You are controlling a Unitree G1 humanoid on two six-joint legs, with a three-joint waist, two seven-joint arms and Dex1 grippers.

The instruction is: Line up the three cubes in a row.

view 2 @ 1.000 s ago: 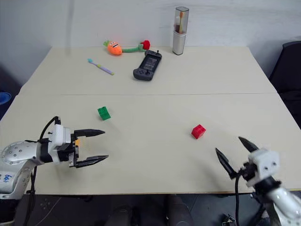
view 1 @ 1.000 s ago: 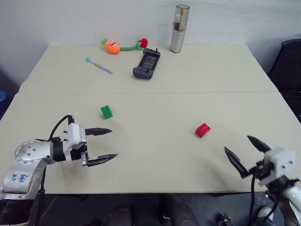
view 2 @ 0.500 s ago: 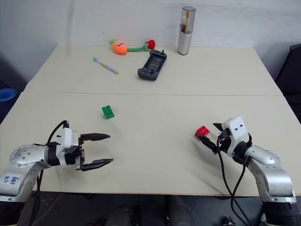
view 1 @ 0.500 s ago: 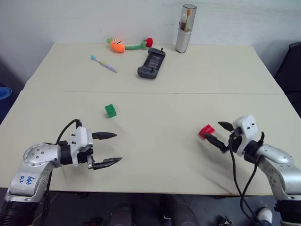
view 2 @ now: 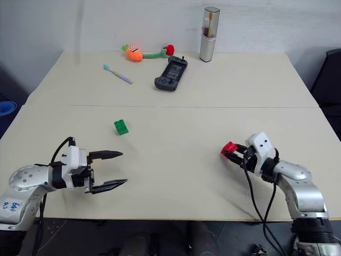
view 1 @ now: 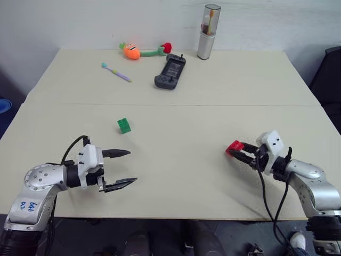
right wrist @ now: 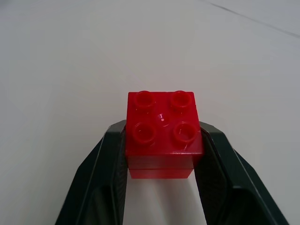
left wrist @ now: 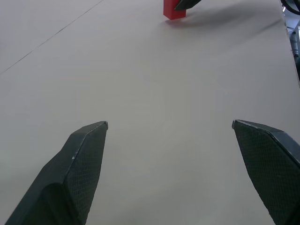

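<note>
Pale beige table, two sections meeting at a seam across the middle. Along the far edge, at about 12 o'clock: tall clear-lidded toothbrush case, standing upright. At 11 o'clock: orange carrot plush with green stem and red end, lying flat. Just nearer, black game controller, lying lengthwise. Toward 10 o'clock: toothbrush with teal head and lilac handle, lying diagonally. Nearer than the seam, at about 9 o'clock of the table's middle: green cube, studs up, alone. At about 4 o'clock: red cube, studs up, gripped between my right gripper's fingers. Near edge bare beside it.
</note>
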